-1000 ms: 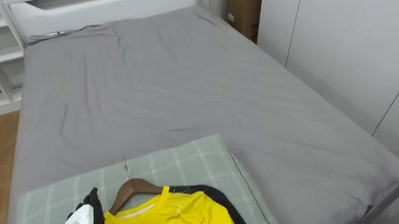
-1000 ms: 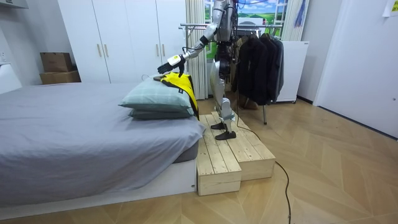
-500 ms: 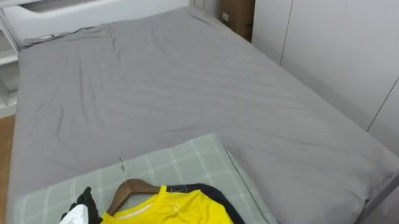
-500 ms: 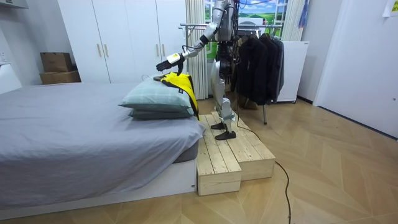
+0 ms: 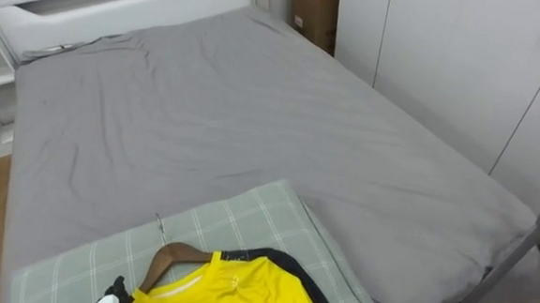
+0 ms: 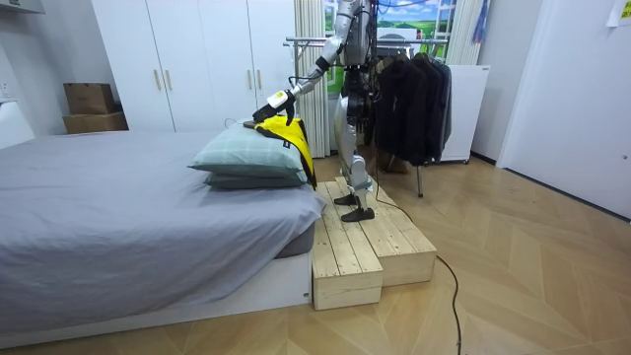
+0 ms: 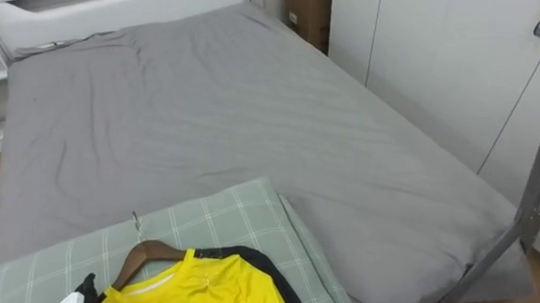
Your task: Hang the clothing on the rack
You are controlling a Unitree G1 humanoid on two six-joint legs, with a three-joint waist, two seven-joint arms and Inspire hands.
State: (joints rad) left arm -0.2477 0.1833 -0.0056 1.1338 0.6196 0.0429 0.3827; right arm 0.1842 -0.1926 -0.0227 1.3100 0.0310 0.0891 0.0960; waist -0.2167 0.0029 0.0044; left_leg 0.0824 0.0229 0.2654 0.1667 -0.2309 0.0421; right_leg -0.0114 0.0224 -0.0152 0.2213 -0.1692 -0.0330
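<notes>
The yellow shirt [image 5: 234,293] is lying on a wooden hanger [image 5: 167,259], whose metal hook is pointing up the bed. Both are resting on a green checked pillow [image 5: 246,217] at the near end of the grey bed [image 5: 202,109]. The left robot hand [image 5: 118,294] is sitting at the shirt's left shoulder; its fingers are open and not closing on anything. The robot is standing on a wooden platform [image 6: 375,247] beside the bed, with a clothes rack [image 6: 314,41] of dark jackets [image 6: 409,94] behind it.
</notes>
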